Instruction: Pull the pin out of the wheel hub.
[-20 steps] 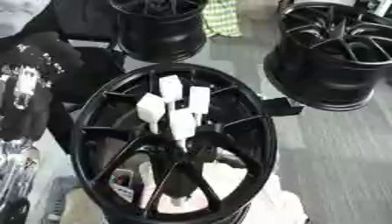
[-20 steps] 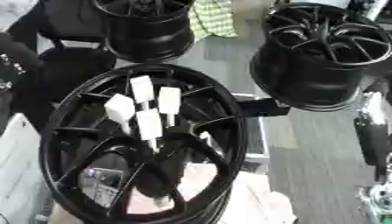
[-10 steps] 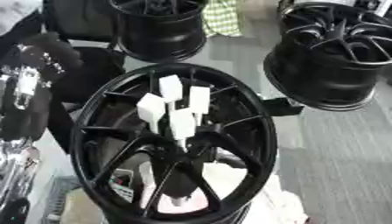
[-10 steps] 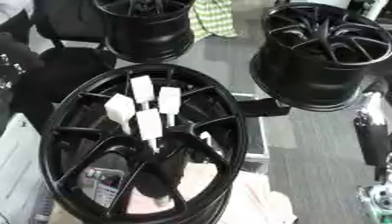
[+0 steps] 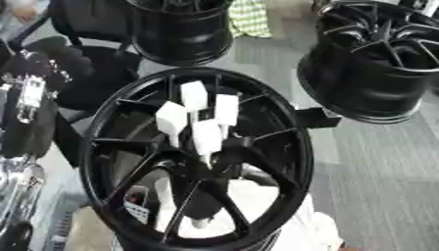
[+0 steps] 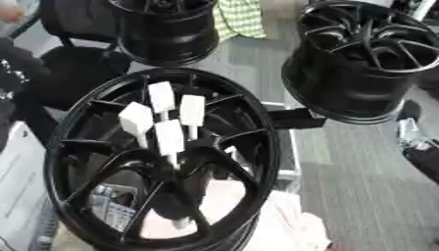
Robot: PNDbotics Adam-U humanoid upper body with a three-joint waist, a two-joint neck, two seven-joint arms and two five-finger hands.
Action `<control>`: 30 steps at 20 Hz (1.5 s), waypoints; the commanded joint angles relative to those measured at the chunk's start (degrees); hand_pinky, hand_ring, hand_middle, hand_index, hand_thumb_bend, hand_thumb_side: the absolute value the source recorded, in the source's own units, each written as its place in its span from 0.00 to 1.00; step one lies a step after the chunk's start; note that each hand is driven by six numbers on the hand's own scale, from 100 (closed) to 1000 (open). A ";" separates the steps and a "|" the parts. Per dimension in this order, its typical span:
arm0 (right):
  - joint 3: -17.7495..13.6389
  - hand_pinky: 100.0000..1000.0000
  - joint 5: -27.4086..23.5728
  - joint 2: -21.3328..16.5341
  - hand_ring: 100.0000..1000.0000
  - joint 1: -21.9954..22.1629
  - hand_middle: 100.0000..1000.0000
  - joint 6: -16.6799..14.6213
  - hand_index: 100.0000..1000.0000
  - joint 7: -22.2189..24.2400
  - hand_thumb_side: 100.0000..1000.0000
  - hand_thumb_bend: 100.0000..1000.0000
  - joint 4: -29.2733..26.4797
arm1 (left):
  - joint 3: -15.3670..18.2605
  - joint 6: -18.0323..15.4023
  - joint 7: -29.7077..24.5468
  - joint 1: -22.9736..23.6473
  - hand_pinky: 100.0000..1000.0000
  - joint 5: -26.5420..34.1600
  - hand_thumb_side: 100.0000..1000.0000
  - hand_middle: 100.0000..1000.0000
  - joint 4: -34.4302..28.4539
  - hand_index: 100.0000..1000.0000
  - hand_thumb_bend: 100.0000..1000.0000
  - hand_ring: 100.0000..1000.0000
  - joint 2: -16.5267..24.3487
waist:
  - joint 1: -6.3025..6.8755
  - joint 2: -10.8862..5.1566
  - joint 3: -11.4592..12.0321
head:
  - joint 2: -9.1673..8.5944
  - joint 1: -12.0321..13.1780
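Observation:
A big black wheel hub (image 5: 249, 144) lies tilted in the middle of both views. Several white flat-headed pins (image 5: 206, 135) stand up from its centre, close together. My left hand (image 5: 33, 86), black with pale patches, shows at the left edge, apart from the wheel's rim and from the pins. Part of my right hand (image 6: 411, 135) shows at the right edge of the right eye view, well clear of the hub. Nothing touches the pins.
Two more black wheels stand behind, one at the back (image 5: 180, 29) and one at the right (image 6: 377, 54). A checked cloth (image 5: 250, 17) lies between them. A black bracket (image 5: 313, 117) juts from the hub's right side. White sheeting (image 5: 257, 196) lies under the hub.
The whole picture has shifted a little, so the camera moved. The pins stand in the hub as before, and neither hand has come closer to them.

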 commanded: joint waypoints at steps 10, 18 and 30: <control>-0.34 0.90 -4.50 -28.20 0.82 -10.28 0.70 -0.17 0.78 25.51 0.38 0.00 -1.02 | -0.47 -0.09 -0.87 -0.92 0.70 -0.57 0.54 0.59 -0.96 0.75 0.00 0.66 2.14 | -0.75 0.59 0.77 | 0.28 -2.05; 7.73 0.90 -5.44 -33.34 0.82 -19.08 0.70 -5.37 0.78 37.11 0.45 0.01 -1.02 | -1.26 0.16 -1.79 -1.48 0.71 -0.33 0.54 0.59 -0.96 0.75 0.00 0.66 2.51 | -1.46 1.00 2.23 | 0.28 -4.80; 17.51 0.90 -7.44 -28.90 0.82 -31.45 0.70 -7.84 0.77 47.67 0.49 0.00 -1.02 | -1.91 0.43 -2.64 -2.19 0.71 0.27 0.54 0.59 -0.96 0.75 0.00 0.66 2.64 | -1.84 1.28 3.76 | 0.28 -6.38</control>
